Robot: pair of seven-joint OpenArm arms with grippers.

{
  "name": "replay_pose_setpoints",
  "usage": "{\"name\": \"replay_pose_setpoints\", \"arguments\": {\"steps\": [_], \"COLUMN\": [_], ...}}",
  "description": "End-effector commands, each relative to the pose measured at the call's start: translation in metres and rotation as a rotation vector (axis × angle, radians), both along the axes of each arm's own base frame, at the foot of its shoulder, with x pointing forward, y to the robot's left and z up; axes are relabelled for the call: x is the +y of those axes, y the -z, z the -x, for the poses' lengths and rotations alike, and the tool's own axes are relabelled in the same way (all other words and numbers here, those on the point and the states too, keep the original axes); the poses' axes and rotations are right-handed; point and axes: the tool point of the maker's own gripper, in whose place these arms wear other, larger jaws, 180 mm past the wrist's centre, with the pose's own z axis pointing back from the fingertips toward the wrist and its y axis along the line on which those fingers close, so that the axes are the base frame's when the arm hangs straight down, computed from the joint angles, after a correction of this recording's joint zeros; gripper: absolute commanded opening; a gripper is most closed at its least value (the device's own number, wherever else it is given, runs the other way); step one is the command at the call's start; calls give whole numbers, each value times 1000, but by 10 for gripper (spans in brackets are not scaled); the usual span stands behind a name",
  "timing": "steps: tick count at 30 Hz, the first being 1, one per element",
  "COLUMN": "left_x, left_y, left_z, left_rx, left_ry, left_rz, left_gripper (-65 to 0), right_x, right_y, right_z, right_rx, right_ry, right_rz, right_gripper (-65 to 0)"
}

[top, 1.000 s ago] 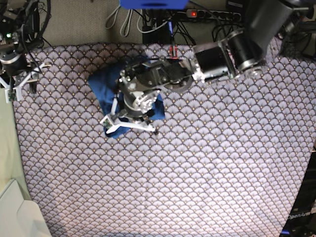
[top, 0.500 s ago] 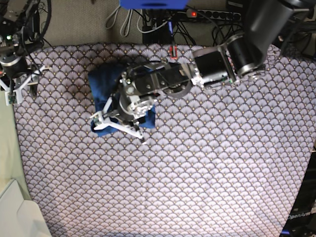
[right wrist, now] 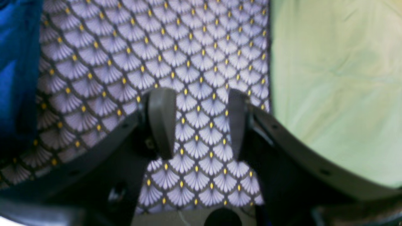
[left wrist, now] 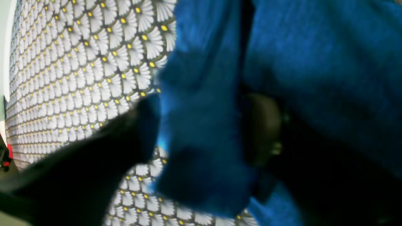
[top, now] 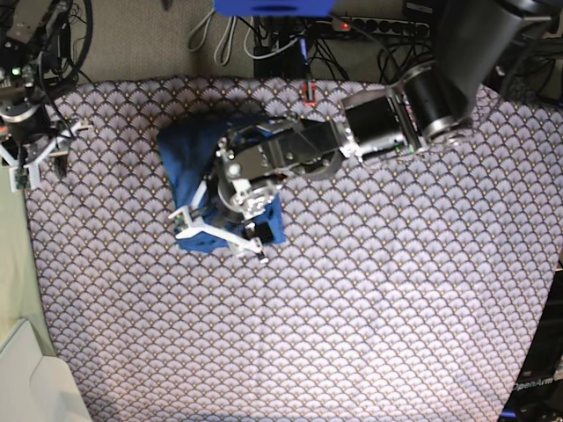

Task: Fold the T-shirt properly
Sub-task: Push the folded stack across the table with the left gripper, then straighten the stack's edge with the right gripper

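The blue T-shirt (top: 186,151) lies as a bunched, folded bundle on the far left part of the table. My left gripper (top: 220,236) hovers over its near edge, the arm reaching in from the right. In the left wrist view the dark fingers (left wrist: 138,125) stand wide apart, and a loose fold of the T-shirt (left wrist: 314,62) hangs between them. My left gripper (left wrist: 204,125) is open. My right gripper (top: 31,156) is at the table's far left edge, apart from the shirt. It shows open and empty (right wrist: 199,125) over the cloth, with the T-shirt (right wrist: 15,62) at that view's left edge.
A scallop-patterned tablecloth (top: 369,299) covers the table. A pale green surface (right wrist: 329,78) borders its left side, and a pale object (top: 26,378) sits at the near left corner. A power strip and cables (top: 369,26) lie beyond the far edge.
My left gripper swung left and then slightly toward the near side over the shirt, and its jaws have opened. The shirt's near flap has shifted left. The right arm has barely moved.
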Motion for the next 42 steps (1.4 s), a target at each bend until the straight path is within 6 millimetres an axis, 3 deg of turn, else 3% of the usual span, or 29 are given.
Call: {"name": "replay_pose_setpoints", "arguments": {"steps": [1,5,10,16,21,24,27,30,35,38,42], "left_x": [-11,-15,-15,22,99,166,242,306,381,409,434], "left_y": [-23,-29,-42,-78,-95,-107,-103,-90,-65,-61,-62], "left_z": [-14,-13,-16,-53,-81,-89,-79,-52,9,38,78], "left_rx": [-59,-68,-88,-167,-222,-243,-248,-235,-178,-179,-178], "left_ry": [13,20,19,-149,-354,-512,-662,-782,-963,-1037,-1112], "left_rz": [34,49,68,109,94,101,83,38,-11,-12,-27], "left_gripper": [-157,-28,-22,-22,-22,-22,-22,-22,-22,-22,-22], "right_x": [0,0,0,0,28,73,123,165,212,230,237], "right_y": [-12,-12,-12,-12,-3,7,10,5,-10,-6,16], "right_z": [-6,-6,-6,-6,-13,-22,-32,-42,-59,-66,-73], "right_rx": [-45,-44,-46,-47,-38,-23,-25,-44,-92,-86,-31], "right_ry": [-17,-17,-17,-17,-77,-189,-313,-430,-562,-599,-608], "right_rz": [13,13,12,9,-34,-88,-140,-173,-199,-223,-255], "right_gripper": [-373,-373,-373,-373,-373,-373,-373,-373,-373,-373,-373]}}
